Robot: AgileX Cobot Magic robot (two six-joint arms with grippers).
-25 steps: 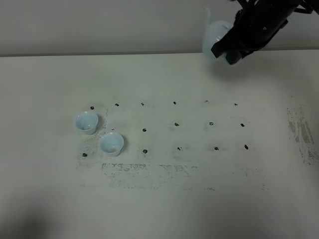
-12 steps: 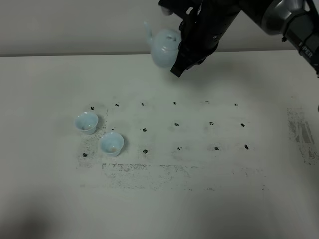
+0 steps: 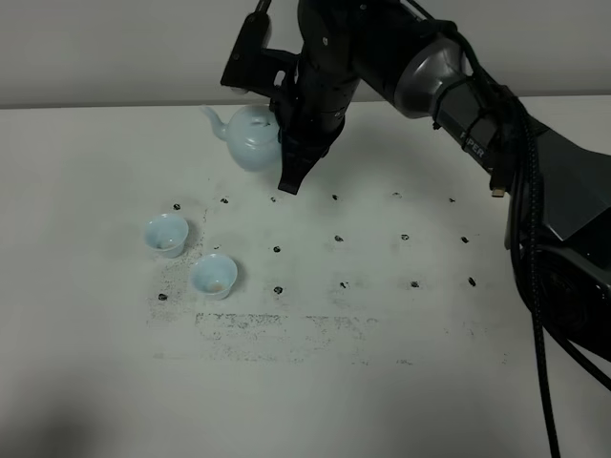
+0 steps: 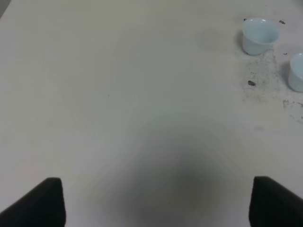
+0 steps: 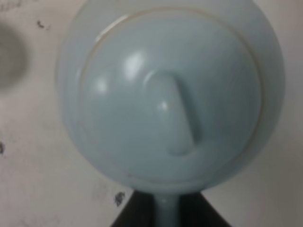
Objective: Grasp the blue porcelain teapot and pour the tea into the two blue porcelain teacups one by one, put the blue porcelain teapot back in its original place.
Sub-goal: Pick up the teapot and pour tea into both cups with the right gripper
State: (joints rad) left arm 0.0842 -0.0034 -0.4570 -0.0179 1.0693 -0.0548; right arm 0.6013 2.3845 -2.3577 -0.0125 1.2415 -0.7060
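**Exterior high view: teapot held by the right gripper, both cups standing at left**

1. Left gripper: seen only in the left wrist view. Its two dark fingertips sit far apart at the frame corners with nothing between them. The jaws are spread and empty above bare table.

2. Two blue porcelain teacups: both stand upright on the left part of the table, near each other but not touching. The rear cup is further left. The front cup is to its right and closer to the camera. Both also show in the left wrist view, the rear cup and the front cup, among smudged dark specks.

3. Blue porcelain teapot: right of the cups and further back, over the rear of the table. It appears lifted off the surface. It is roughly upright, with the spout pointing left and the lid seated.

4. Right gripper: clamped on the teapot's handle. The right wrist view shows the dark jaws closed on either side of the handle.

5. Grid of black marks: runs rightward across the table from the cups, beneath the right arm.
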